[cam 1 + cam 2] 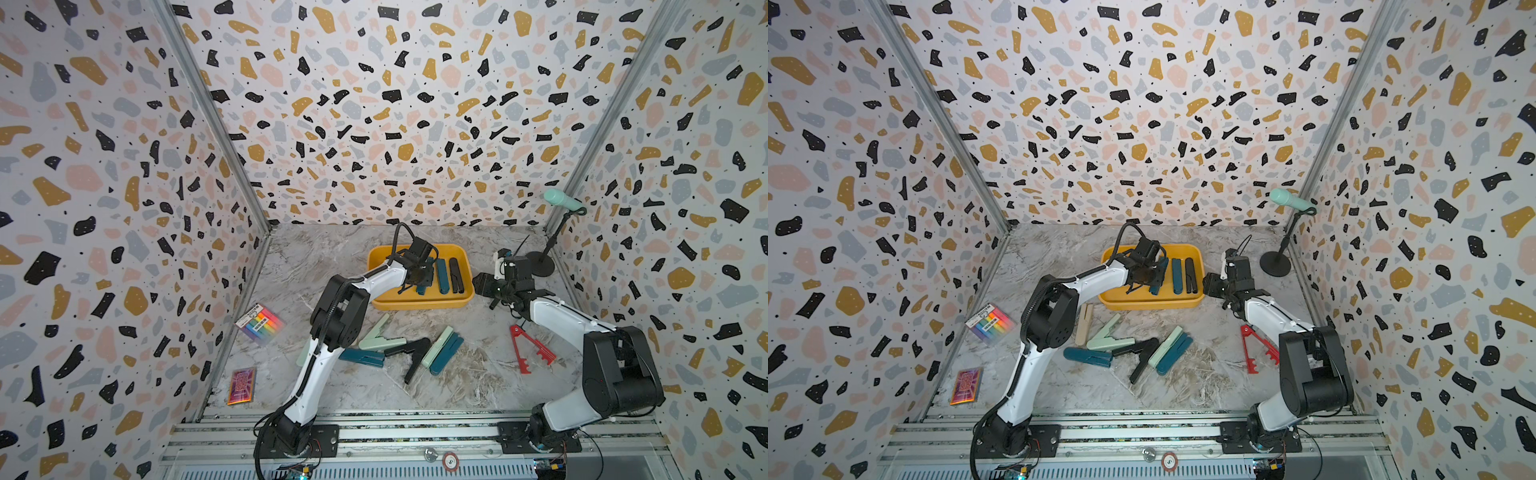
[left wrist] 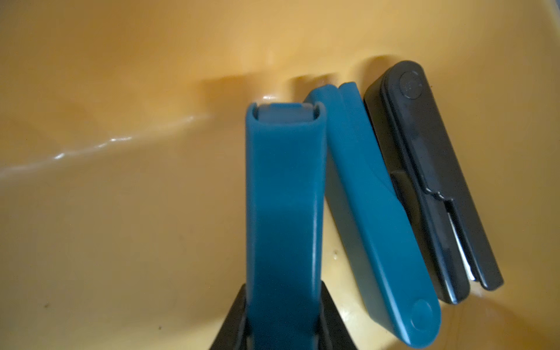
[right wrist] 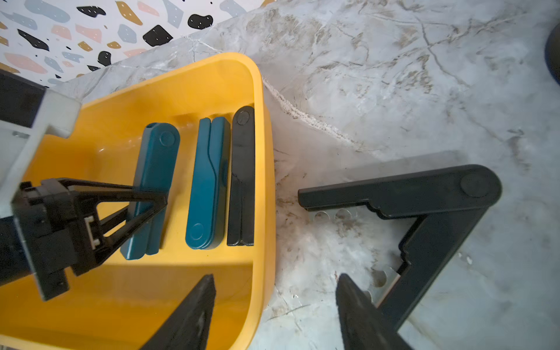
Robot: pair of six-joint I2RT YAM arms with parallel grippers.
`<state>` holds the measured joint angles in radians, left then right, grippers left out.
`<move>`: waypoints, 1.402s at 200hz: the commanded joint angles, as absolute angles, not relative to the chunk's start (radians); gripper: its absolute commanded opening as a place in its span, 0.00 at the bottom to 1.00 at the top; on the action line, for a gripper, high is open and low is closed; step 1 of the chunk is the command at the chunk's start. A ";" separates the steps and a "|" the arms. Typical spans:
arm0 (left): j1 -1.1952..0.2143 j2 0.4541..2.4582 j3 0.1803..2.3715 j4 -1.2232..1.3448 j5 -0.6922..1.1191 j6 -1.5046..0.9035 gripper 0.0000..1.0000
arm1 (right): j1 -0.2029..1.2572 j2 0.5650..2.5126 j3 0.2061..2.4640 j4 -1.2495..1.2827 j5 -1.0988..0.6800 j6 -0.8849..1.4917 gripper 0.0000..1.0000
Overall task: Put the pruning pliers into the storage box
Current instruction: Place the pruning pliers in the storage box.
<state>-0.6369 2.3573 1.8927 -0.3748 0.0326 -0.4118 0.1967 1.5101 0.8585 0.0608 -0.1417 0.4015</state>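
Note:
The yellow storage box (image 1: 419,306) sits at the back middle of the marble table. My left gripper (image 2: 284,288) is down inside it, shut on a dark teal pruning plier (image 2: 285,188) that almost touches the floor of the box. Beside it lie a second teal plier (image 3: 207,181) and a black one (image 3: 242,175). My right gripper (image 3: 275,281) hangs open and empty over the box's right rim (image 3: 266,181), next to a splayed black plier (image 3: 424,206). Several more pliers lie in front of the box: mint (image 1: 380,338), teal (image 1: 361,358), black (image 1: 411,357), red (image 1: 530,349).
A mint microphone (image 1: 563,200) on a black stand (image 1: 540,264) stands at the back right, close to my right arm. A rainbow-striped packet (image 1: 259,324) and a shiny card (image 1: 242,386) lie by the left wall. Patterned walls close in three sides.

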 commanded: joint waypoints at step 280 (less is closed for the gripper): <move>-0.632 2.470 2.070 -0.676 -0.163 -0.608 0.25 | 0.124 1.516 0.802 0.137 -0.268 0.346 0.66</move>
